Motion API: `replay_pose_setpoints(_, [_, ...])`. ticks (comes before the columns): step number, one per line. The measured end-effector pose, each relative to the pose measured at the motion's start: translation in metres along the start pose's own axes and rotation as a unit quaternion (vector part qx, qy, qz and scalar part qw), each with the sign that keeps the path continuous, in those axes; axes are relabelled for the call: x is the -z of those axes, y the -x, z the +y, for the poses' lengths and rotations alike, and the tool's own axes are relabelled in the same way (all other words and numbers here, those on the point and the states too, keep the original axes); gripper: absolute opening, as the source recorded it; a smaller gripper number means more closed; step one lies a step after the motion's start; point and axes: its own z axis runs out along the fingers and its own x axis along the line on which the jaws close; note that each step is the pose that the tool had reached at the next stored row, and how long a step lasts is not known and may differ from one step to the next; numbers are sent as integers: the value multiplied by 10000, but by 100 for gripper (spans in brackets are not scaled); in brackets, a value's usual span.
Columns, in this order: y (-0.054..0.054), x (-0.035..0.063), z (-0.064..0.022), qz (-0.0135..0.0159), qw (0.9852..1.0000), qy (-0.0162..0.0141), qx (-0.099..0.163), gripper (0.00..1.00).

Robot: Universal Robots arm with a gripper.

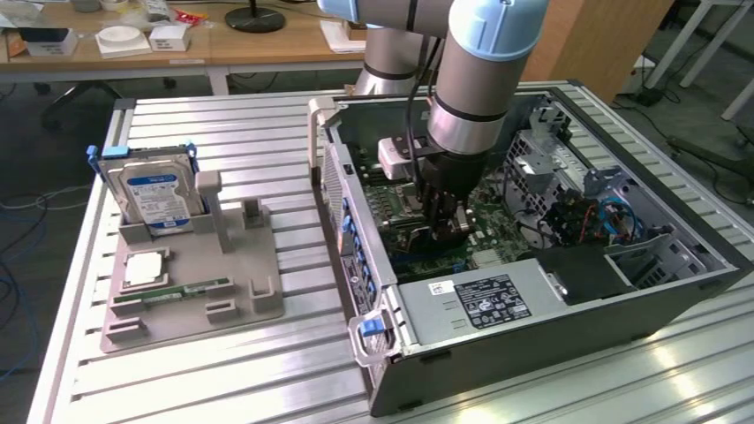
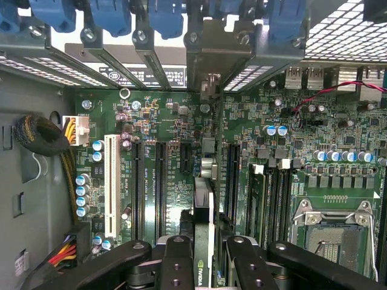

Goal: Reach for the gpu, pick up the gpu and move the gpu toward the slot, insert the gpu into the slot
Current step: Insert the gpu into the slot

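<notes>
A: What colours are seen on the computer case (image 1: 613, 305)?

B: Black outer panels are seen, with a blue latch (image 1: 373, 328) at its near corner; the motherboard (image 2: 338, 130) is coloured dark green, dotted with blue-topped capacitors; one white expansion slot (image 2: 110, 184) is set among black ones.

A: And the arm (image 1: 478, 71)?

B: Silver-grey with pale blue joint caps; the gripper (image 2: 211, 257) is black; the gpu (image 2: 204, 241) is shown edge-on in black.

A: At the exterior view's left?

B: A silver hard drive (image 1: 154, 194) with a blue-and-white label is stood in a grey-brown fixture (image 1: 194, 291); the table (image 1: 236, 380) is ribbed silver.
</notes>
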Motion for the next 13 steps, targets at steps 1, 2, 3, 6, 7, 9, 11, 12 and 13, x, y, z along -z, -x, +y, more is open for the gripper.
replay_pose_setpoints(1, [0,0,0,0,10000,0,0,26])
replay_pose_setpoints(2, [0,0,0,0,10000,0,0,26])
replay_pose_setpoints(3, [0,0,0,0,10000,0,0,26])
replay_pose_setpoints(6, [0,-4,3,0,10000,-1,0,26])
replay_pose_setpoints(7, [0,-7,5,0,10000,-1,0,26])
replay_pose_setpoints(9, [-1,-20,10,3,10000,1,1,26])
replay_pose_setpoints(11, [-1,-23,12,2,10000,1,1,26])
replay_pose_setpoints(12, [-1,-24,13,0,10000,0,0,26])
replay_pose_setpoints(13, [0,-25,13,0,10000,0,0,26])
